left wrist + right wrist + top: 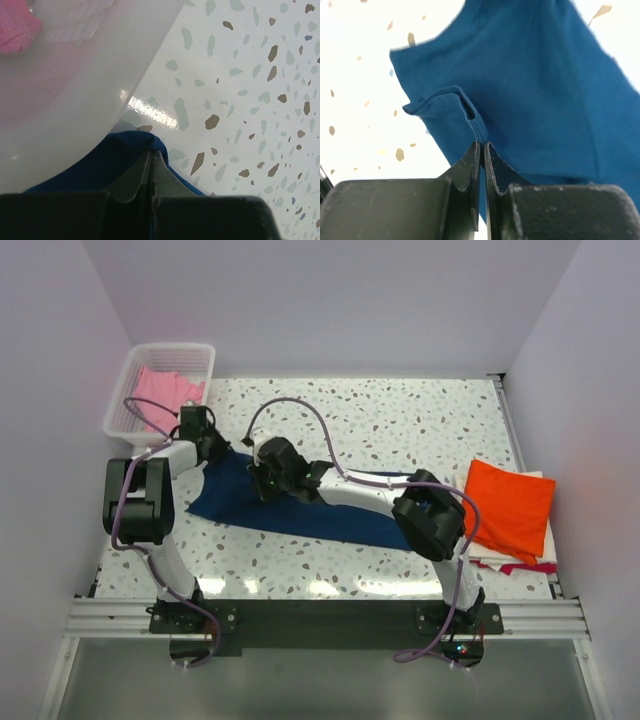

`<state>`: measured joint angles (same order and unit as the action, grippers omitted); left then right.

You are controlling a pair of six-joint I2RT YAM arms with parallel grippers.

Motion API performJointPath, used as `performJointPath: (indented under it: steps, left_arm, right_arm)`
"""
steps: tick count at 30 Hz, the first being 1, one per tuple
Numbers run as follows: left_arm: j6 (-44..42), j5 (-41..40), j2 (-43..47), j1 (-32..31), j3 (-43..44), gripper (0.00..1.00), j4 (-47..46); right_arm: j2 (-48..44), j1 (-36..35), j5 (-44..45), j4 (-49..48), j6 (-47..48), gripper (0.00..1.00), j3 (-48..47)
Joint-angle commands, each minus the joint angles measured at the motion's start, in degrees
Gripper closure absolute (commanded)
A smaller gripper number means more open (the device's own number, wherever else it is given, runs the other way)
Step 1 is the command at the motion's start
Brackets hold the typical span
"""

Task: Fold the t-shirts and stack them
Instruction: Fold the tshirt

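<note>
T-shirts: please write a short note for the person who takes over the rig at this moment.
The left tool is shut on an edge of the navy tee, beside the basket.
The right tool is shut on its hem.
The orange tee lies folded at the right edge; the pink tee is in the basket.
Done: orange. To do: fold navy, then pink, stack all.

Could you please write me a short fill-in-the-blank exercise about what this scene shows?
1. The left gripper and the right gripper are both ____ on the navy t-shirt.
2. The pink t-shirt lies in the white basket, on the robot's ____ side.
3. The orange t-shirt, on the robot's right, lies neatly ____.
Missing words: shut; left; folded.
</note>
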<state>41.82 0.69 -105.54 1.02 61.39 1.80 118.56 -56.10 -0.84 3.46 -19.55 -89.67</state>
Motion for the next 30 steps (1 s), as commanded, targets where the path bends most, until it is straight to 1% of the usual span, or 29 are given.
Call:
performJointPath:
  steps: [1, 12, 15, 19, 21, 22, 23, 24, 25, 26, 28, 29, 30]
  left_arm:
    - [-1.75, -0.08, 1.74, 0.48, 2.34, 1.00, -1.89]
    - [-2.97, 0.28, 1.56, 0.48, 3.04, 1.00, -1.89]
    - [-3.24, 0.89, 1.12, 0.48, 3.74, 1.00, -1.89]
    - [-3.24, 2.38, 0.42, 0.39, 4.36, 1.00, -1.89]
    - [-3.33, 2.83, 0.24, 0.39, 4.53, 1.00, -1.89]
    - [-3.33, 3.35, 0.16, 0.39, 4.53, 1.00, -1.89]
    - [-3.41, 3.53, 0.07, 0.39, 4.53, 1.00, -1.89]
    - [-3.59, 3.79, 0.15, 0.39, 4.62, 0.97, -1.89]
    - [-3.50, 4.05, 0.24, 0.39, 4.53, 0.94, -1.89]
    - [-3.68, 4.41, 0.33, 0.39, 4.53, 0.86, -1.89]
    - [-4.29, 5.54, 0.42, 0.39, 4.62, 0.78, -2.15]
    - [-4.38, 5.90, 0.59, 0.48, 4.71, 0.73, -2.15]
    - [-4.64, 6.34, 0.86, 0.39, 4.71, 0.70, -2.33]
  right_arm:
    - [-1.93, -1.73, 0.66, -3.20, -1.72, 0.98, 2.04]
    - [1.49, -2.44, 2.77, -2.85, -2.77, 1.00, 3.00]
    - [1.41, -2.44, 3.04, -3.02, -3.12, 0.98, 4.41]
    - [-0.87, -2.44, 5.32, -2.94, -2.78, 0.87, 7.48]
    - [-2.71, -2.44, 6.72, -2.85, -2.51, 0.84, 9.76]
    - [-3.59, -2.44, 6.99, -2.85, -2.07, 0.75, 10.47]
    - [-4.12, -2.44, 7.34, -2.76, -2.07, 0.70, 11.17]
    - [-5.70, -2.44, 8.04, -2.76, -1.98, 0.66, 12.66]
    - [-6.41, -2.44, 8.40, -2.67, -2.16, 0.59, 13.37]
    - [-7.20, -2.44, 8.66, -2.41, -2.51, 0.57, 13.99]
    - [-10.00, -2.35, 10.14, -2.06, -3.47, 0.56, 15.65]
    - [-11.06, -2.35, 10.94, -0.58, -3.74, 0.56, 15.93]
    - [-12.12, -2.18, 11.91, 0.39, -4.26, 0.56, 16.19]
